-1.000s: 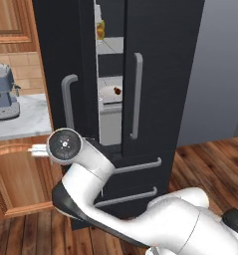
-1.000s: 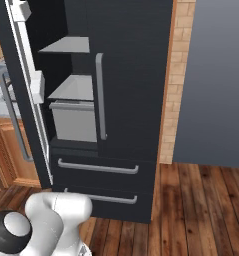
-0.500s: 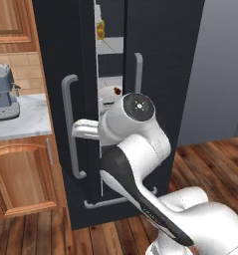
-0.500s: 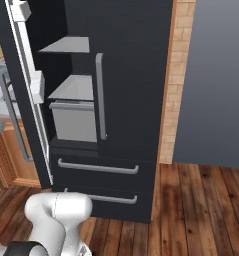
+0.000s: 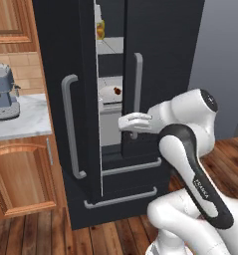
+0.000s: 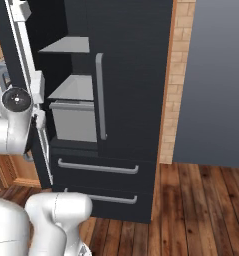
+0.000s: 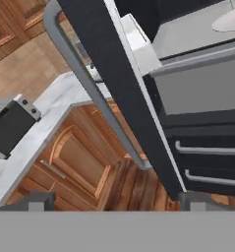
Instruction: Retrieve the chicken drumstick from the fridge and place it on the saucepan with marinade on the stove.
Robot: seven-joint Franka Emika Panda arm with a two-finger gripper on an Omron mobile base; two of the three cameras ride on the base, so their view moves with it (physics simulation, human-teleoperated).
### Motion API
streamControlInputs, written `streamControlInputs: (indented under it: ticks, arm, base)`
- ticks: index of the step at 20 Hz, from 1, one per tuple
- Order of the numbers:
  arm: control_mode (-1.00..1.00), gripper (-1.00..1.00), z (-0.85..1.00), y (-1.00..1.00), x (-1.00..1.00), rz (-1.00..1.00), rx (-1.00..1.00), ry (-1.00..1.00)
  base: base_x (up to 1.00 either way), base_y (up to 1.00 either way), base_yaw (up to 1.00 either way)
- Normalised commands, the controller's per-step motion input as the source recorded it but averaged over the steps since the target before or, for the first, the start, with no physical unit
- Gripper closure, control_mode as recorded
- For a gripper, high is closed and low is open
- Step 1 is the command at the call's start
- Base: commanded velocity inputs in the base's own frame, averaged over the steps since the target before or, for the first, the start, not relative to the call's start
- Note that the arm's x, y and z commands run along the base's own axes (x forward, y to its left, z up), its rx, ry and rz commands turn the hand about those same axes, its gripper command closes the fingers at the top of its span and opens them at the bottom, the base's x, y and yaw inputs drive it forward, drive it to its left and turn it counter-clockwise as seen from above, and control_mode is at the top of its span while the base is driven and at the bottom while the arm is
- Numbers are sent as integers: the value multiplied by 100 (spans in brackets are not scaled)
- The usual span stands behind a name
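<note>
Hand wide open and empty, beside the fridge's partly open left door.

The tall black fridge is seen with its left door swung partly open, long grey bar handles upright on both doors. Through the gap, grey shelves and a drawer are shown. The chicken drumstick, a tiny reddish-brown lump, is seen resting on a white plate on a middle shelf.
</note>
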Motion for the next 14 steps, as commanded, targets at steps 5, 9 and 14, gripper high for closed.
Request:
streamControlInputs:
  ticks: [5, 9, 14]
  arm:
    - [-100, -100, 0, -67, 16, 27, 13, -9]
    - [-100, -100, 0, -6, 43, 7, 0, 0]
    - [-100, -100, 0, 0, 68, 0, 0, 0]
  base:
    - [0, 0, 0]
    - [0, 0, 0]
    - [0, 0, 0]
